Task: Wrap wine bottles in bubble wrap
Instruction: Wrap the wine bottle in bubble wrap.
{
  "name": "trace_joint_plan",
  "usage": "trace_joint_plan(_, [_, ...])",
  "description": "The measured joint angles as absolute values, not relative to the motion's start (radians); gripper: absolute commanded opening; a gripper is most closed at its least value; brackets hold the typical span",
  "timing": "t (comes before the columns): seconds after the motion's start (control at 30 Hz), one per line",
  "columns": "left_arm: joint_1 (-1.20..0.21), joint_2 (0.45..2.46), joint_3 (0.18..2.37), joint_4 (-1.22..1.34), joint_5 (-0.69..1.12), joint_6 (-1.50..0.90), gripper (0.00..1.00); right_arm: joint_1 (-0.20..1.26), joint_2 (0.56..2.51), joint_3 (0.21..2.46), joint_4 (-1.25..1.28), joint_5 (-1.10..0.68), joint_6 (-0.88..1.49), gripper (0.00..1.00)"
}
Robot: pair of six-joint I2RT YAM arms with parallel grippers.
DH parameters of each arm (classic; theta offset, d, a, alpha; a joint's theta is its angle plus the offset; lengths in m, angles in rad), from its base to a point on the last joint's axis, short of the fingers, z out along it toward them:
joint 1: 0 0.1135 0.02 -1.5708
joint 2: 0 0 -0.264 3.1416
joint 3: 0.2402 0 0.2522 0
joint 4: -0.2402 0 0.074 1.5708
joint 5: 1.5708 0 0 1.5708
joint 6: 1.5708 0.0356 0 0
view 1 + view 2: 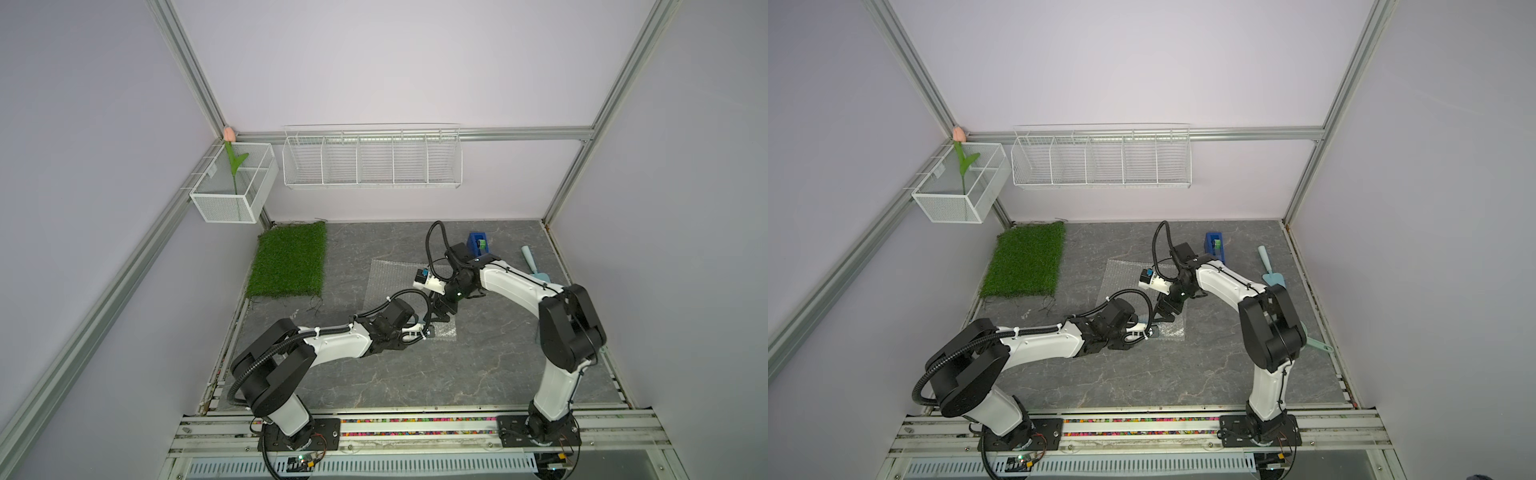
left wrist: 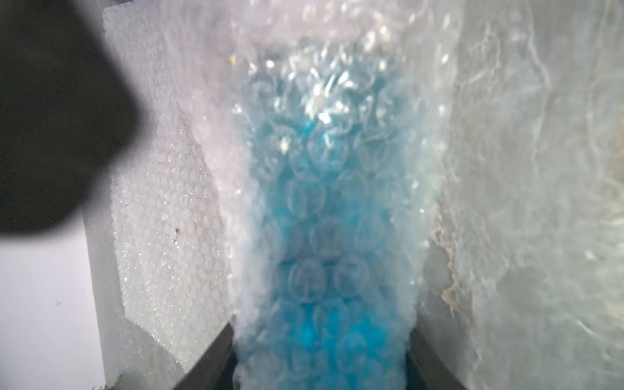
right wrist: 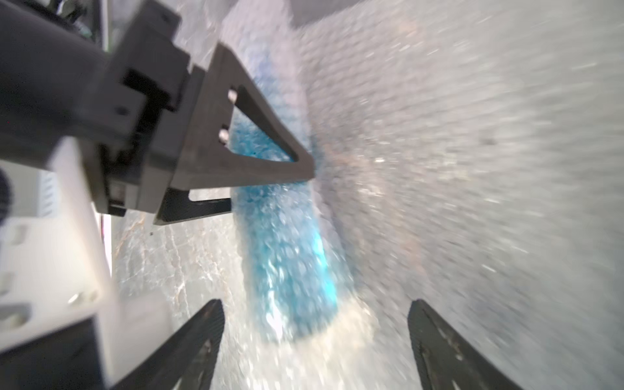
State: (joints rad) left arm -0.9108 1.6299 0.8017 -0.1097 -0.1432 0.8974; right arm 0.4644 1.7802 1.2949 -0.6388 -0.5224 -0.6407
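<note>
I have the wine bottle (image 2: 320,236) lying rolled inside the bubble wrap (image 2: 169,202), its blue liquid showing through the film. The left tool (image 2: 322,326) straddles it with one finger pressed against the film on each side, so I read it as gripping the wrapped bottle at a middling width. In the right wrist view that same tool reaches across the bottle from the side, partway along its length. The right tool (image 3: 317,304) stands wide. Its fingers (image 3: 202,337) flank the bottle's end with a gap on each side, and it holds nothing. That picture is smeared, so I can't make out finer contact.

In both top views the two tools meet over the near part of the sheet, which lies flat on the grey marbled table (image 1: 415,374). The arms hide the bottle there. A green grass mat (image 1: 289,259) sits at the far left of the table. A blue tape dispenser (image 1: 478,243) stands just beyond the sheet, and a pale blue scoop (image 1: 534,264) lies near the right edge. On the lilac back wall hangs a white wire rack (image 1: 372,160). A mesh box (image 1: 232,187) in the left corner holds a tulip (image 1: 228,135).
</note>
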Motion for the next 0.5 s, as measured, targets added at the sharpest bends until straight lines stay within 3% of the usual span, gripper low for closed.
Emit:
trace_joint_plan(0.27, [-0.827,1.736,1.058,-0.476,0.075,0.795,0.54,0.41,1.243,0.927,-0.339,-0.275,-0.532,0.88])
trace_joint_plan(0.5, [-0.753,1.947,1.378,-0.865,0.316,0.774,0.55,0.696,0.994,0.754,-0.377,-0.13,-0.755,0.88])
